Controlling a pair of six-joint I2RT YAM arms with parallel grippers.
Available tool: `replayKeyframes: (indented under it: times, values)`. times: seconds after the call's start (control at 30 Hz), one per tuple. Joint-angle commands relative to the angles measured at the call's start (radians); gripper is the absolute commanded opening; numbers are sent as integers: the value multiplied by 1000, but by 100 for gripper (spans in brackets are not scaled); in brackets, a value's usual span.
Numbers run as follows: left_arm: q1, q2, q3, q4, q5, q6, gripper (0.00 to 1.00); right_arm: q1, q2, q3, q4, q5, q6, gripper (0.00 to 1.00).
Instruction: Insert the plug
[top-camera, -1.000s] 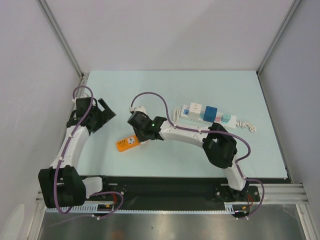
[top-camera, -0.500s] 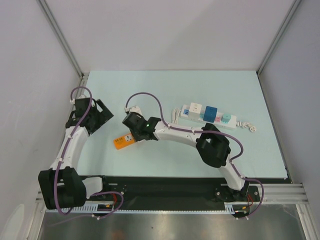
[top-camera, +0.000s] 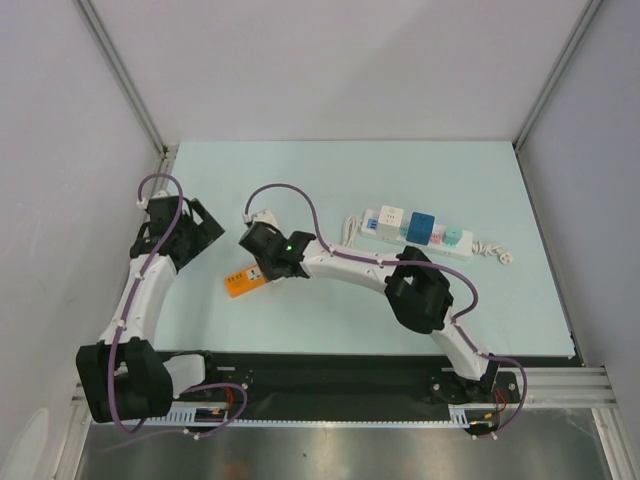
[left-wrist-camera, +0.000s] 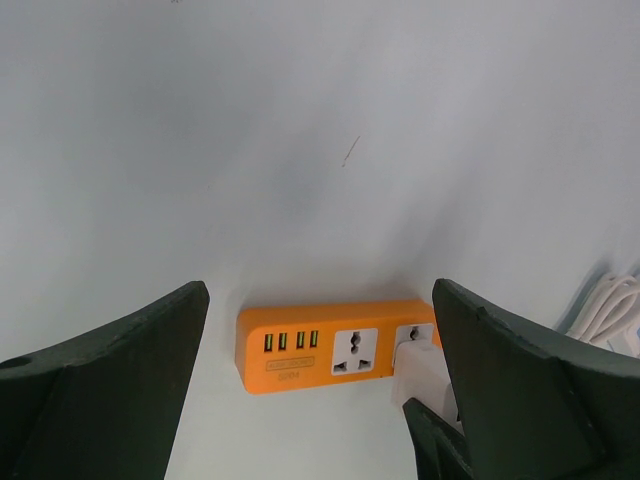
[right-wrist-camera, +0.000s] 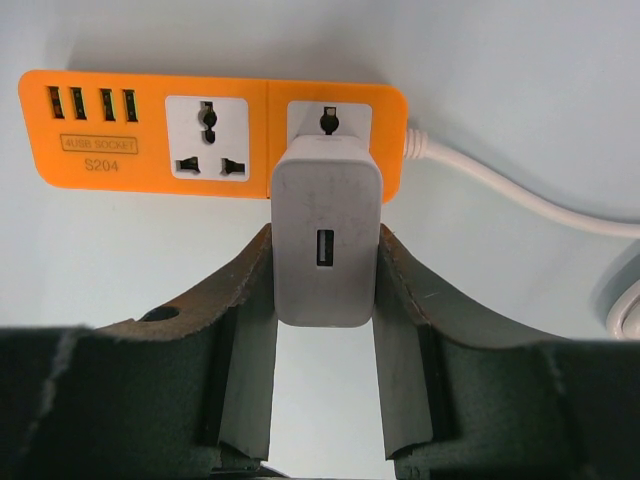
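Blue plug (top-camera: 421, 224) sits atop white power strip (top-camera: 368, 222), top face up, squarish, long axis unclear. Right gripper (right-wrist-camera: 325, 290) clamped on white USB charger (right-wrist-camera: 326, 210) at orange socket strip (right-wrist-camera: 100, 140). Left gripper (left-wrist-camera: 318, 290) wide open, empty.

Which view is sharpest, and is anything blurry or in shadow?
Right wrist view: sharpest, print on the orange socket strip readable beside the white charger. Left wrist view: left gripper's fingers dark, soft-edged. Top view: even light, small things lack detail.
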Motion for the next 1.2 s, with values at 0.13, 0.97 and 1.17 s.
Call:
replayKeyframes:
  times: [0.13,0.97,1.17]
  values:
    - [9,-18,22,8,-11,-1,100,0,120,-39,-161,-45,9,5]
    - [-15,-164,-119,403,738,129,100,-194,-608,-389,23,-113,-27,100]
    - [-164,-218,-92,483,845,201,100,-618,-1069,-782,252,-530,91,100]
